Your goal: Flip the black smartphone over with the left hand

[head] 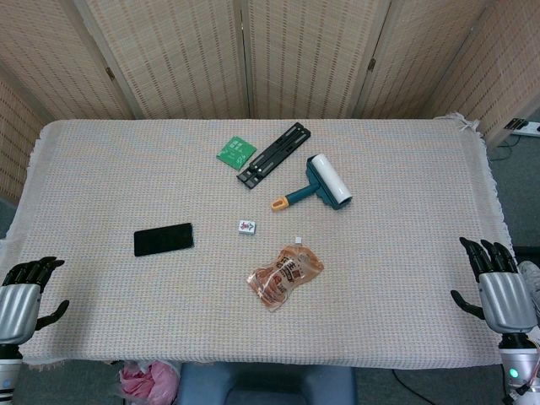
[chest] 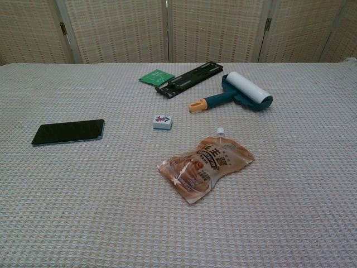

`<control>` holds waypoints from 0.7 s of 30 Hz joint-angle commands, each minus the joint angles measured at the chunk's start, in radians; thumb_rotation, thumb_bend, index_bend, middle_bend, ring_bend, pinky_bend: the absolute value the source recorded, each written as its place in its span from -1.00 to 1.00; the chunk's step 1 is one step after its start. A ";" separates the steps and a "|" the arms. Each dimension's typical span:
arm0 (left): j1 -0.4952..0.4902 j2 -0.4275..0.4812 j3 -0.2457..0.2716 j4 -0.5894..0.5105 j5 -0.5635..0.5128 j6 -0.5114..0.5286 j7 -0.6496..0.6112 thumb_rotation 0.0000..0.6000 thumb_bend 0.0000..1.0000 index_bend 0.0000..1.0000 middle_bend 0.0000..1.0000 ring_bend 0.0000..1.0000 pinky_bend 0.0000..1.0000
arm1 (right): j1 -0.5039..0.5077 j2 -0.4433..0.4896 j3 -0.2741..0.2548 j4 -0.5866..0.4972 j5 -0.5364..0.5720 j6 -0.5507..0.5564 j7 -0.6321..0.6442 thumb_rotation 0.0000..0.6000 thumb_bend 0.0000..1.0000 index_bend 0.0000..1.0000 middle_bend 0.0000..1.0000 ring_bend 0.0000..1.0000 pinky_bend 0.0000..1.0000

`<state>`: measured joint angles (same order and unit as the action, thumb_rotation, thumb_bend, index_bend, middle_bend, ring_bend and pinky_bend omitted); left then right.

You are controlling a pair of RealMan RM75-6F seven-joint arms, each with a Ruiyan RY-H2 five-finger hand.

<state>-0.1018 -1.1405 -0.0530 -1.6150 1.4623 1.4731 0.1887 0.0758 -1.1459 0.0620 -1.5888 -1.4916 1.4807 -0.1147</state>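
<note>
The black smartphone lies flat on the woven tablecloth, left of centre, its glossy dark face up; in the chest view the smartphone sits at the left. My left hand hovers at the table's near left corner, well short of the phone, fingers apart and holding nothing. My right hand is at the near right edge, also empty with fingers spread. Neither hand shows in the chest view.
A small mahjong tile lies right of the phone. An orange snack pouch sits near the middle. Farther back are a teal lint roller, a black bracket and a green packet.
</note>
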 commanded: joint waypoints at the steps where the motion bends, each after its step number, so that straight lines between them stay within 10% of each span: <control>1: -0.003 0.000 -0.002 -0.007 -0.004 0.000 0.014 1.00 -0.49 -0.50 -0.55 -0.56 -0.57 | 0.000 0.002 -0.002 0.000 -0.004 0.000 0.010 1.00 -0.72 -1.00 -0.69 -0.77 -0.76; 21: -0.167 -0.092 -0.069 0.064 -0.022 -0.172 0.037 1.00 -0.49 -0.44 -0.55 -0.56 -0.57 | -0.005 0.021 -0.004 -0.011 -0.020 0.012 0.024 1.00 -0.72 -1.00 -0.69 -0.77 -0.76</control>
<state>-0.2314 -1.2103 -0.1078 -1.5677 1.4613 1.3487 0.2091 0.0710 -1.1250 0.0582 -1.5991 -1.5115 1.4926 -0.0907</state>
